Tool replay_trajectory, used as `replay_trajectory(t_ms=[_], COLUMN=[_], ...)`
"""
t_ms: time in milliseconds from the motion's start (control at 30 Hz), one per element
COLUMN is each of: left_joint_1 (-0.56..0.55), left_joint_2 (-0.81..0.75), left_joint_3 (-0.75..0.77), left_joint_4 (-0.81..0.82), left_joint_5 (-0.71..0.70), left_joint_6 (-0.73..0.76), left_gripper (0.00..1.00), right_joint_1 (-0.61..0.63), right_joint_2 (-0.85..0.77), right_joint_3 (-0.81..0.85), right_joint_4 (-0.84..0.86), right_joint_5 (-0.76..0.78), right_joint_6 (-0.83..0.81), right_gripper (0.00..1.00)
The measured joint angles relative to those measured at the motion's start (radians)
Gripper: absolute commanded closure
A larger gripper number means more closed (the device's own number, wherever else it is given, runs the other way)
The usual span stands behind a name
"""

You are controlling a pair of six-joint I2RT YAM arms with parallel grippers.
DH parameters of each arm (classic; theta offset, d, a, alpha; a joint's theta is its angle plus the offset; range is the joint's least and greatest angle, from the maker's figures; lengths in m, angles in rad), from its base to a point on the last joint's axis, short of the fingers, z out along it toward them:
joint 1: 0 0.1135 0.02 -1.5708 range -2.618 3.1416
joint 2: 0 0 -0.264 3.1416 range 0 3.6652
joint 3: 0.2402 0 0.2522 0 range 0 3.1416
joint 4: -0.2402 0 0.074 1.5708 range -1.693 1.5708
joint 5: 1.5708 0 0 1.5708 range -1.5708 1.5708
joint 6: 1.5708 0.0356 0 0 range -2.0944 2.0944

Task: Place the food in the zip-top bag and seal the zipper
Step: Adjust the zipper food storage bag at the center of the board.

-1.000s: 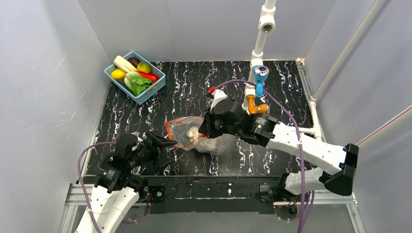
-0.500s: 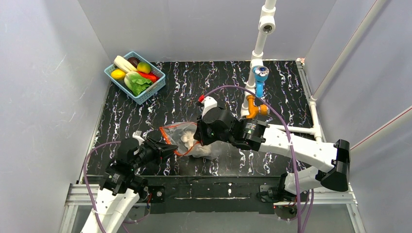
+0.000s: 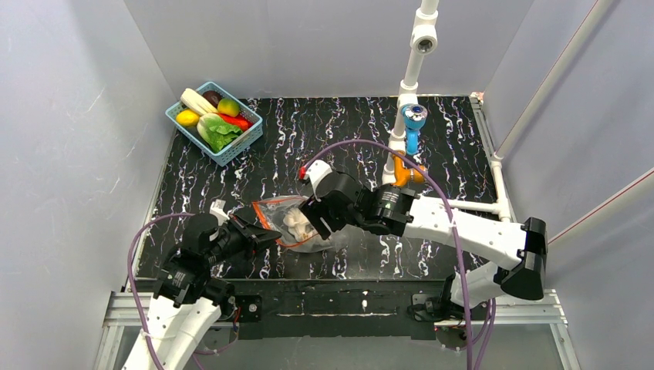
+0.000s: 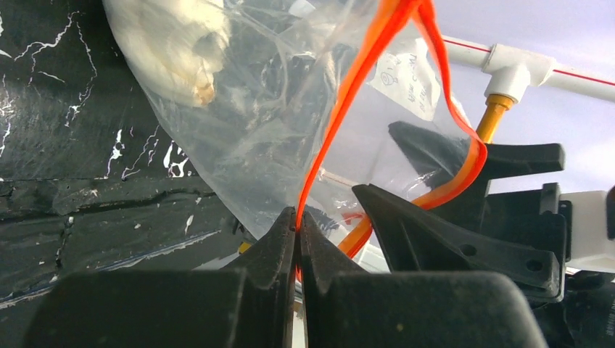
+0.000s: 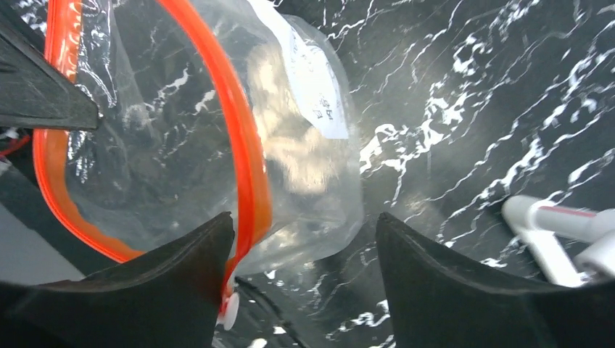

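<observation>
- The workspace is a black, white-veined table (image 3: pixel 463 131) boxed in by plain grey walls.
- The left gripper (image 4: pixel 297 221) has its jaws pressed together on the zipper (image 4: pixel 341 123). It pinches the strip at the bag's near-left end, probably to anchor the mouth so the pouch cannot slide.
- The zip-top bag (image 3: pixel 289 223) is held with its mouth above the table, between the two grippers. Its mouth is bowed into an open loop, so it is not sealed.
- The right gripper (image 5: pixel 304 221) sits on the bag's opposite side with its fingers spread wide. One finger is just beside the zipper, and nothing is clamped. The spread suggests it has nothing to carry here.
- Inside the bag, the white garlic-like piece (image 4: pixel 174 43) rests away from the mouth, toward the closed end.
- Well apart from the bag, off to its far left, the blue basket (image 3: pixel 242 146) holds the lettuce (image 3: pixel 220 132), the yellow-green fruit (image 3: pixel 227 105) and other foods. Several foods are therefore not yet bagged, which is likely why the mouth is held open.
</observation>
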Motion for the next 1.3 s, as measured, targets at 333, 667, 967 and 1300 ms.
replay_trajectory(t_ms=[333,667,967,1300], left_joint_1=[0.0,0.0,0.0,0.0], left_joint_2=[0.006,0.008,0.034,0.115], left_joint_3=[0.015,0.018,0.036,0.139], left_joint_4=[-0.034,-0.045,-0.057,-0.096], left_joint_5=[0.006,0.008,0.007,0.023], left_joint_6=[0.024,0.027,0.046,0.104], left_gripper=[1.0,1.0,1.0,0.81], right_joint_1=[0.0,0.0,0.006,0.008], right_joint_2=[0.179,0.291,0.369,0.208], right_joint_3=[0.291,0.442,0.486,0.332], right_joint_4=[-0.11,-0.162,-0.199,-0.135], right_joint_5=[0.002,-0.036,0.024,0.176], right_joint_6=[-0.209,-0.249,-0.239,-0.14], right_gripper=[0.23,0.34,0.99,0.99])
